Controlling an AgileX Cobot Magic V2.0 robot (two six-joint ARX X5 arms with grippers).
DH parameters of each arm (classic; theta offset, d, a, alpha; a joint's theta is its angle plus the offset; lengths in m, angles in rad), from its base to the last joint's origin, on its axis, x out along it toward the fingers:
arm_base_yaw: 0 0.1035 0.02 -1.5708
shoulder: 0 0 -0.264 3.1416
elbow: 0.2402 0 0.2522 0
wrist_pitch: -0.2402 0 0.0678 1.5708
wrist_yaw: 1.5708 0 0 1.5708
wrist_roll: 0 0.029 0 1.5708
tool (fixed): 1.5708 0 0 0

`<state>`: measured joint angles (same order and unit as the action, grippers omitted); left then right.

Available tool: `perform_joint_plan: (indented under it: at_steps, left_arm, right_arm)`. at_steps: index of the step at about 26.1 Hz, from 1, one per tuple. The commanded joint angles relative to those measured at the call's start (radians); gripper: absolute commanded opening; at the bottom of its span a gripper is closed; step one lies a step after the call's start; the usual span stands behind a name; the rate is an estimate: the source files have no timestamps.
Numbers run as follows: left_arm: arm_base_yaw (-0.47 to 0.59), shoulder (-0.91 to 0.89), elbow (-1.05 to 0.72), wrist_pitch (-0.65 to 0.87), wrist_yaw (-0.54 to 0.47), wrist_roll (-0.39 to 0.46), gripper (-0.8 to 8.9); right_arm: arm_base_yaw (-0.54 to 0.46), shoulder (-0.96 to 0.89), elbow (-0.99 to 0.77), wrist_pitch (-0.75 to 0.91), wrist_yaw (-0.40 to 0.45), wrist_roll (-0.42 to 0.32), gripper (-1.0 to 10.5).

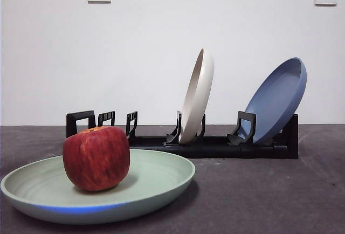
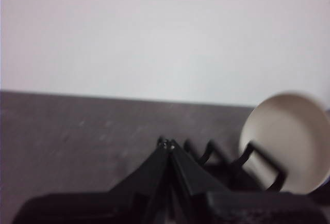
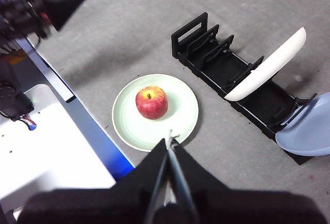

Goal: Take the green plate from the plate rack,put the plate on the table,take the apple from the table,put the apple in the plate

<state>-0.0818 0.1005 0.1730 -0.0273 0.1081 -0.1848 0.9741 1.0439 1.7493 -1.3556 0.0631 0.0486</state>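
Note:
The green plate (image 1: 156,183) lies flat on the dark grey table (image 1: 269,196) at the front left. The red apple (image 1: 97,157) sits in it. Both also show in the right wrist view: plate (image 3: 180,105), apple (image 3: 151,102). The black plate rack (image 1: 215,145) stands behind, also in the right wrist view (image 3: 227,74). My right gripper (image 3: 170,140) is shut and empty, high above the plate's edge. My left gripper (image 2: 166,144) is shut and empty, raised well to the left of the rack. Neither gripper shows in the front view.
A cream-white plate (image 1: 197,95) stands upright in the rack's middle, and a blue plate (image 1: 277,100) leans at its right end. The table's edge and a white and blue base (image 3: 56,146) lie beside the green plate in the right wrist view.

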Motion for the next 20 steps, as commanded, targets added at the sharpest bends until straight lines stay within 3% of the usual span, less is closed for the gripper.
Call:
perform_joint_plan:
  at_steps: [1, 7, 13, 20]
  left_arm:
    - [0.021, -0.056, -0.07, 0.015, -0.001, 0.077, -0.04]
    - [0.035, -0.095, -0.163, 0.013, -0.016, 0.109, -0.04]
    - [0.035, -0.095, -0.163, -0.152, -0.114, 0.114, -0.04]
    - [0.036, -0.095, -0.162, -0.142, -0.101, 0.141, -0.04]
  right_arm:
    - [0.0, 0.0, -0.006, -0.024, 0.002, 0.009, 0.0]
    - [0.0, 0.002, -0.006, -0.024, 0.003, 0.009, 0.0]
    - [0.0, 0.006, -0.006, -0.024, 0.009, 0.008, 0.0]
    - [0.0, 0.008, -0.006, -0.024, 0.009, 0.008, 0.0]
